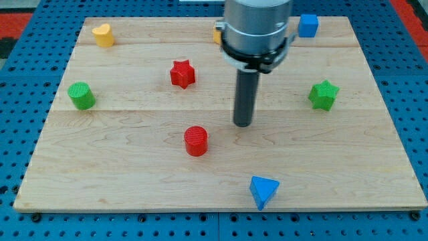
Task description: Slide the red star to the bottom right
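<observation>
Red star [182, 73] flat, no long axis; my tip [243, 124] well right, fingerless

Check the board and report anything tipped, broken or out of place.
Nothing stands out. The blocks sit apart on the board, none visibly damaged. My tip rests right of the red star, touching nothing. An orange block is mostly hidden behind the arm.
</observation>
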Motion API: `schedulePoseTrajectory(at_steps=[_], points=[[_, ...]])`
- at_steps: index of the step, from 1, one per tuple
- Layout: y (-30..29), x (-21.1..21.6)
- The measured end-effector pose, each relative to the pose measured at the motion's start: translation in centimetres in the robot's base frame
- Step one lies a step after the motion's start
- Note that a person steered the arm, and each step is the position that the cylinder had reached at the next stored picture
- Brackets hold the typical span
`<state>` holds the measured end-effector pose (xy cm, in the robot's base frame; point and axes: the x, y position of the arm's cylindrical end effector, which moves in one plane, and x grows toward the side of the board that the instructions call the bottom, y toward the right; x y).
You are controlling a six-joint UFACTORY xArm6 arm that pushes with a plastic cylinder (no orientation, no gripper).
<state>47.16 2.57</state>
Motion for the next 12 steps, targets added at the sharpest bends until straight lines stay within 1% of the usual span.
schedulePoseTrajectory(at_steps=[1,2,3,5,6,7,8,9,10,11,12], points=[[-6.7,2.6],[-11.3,5.5],[-10.6,1.8],[-3.2,-9.4],[-5.4,-11.0],[-6.5,-15.2],[-12.1,-13.1],[-7.1,-8.4],[2.0,-5.0],[1.1,-5.3],[-3.4,-11.8]])
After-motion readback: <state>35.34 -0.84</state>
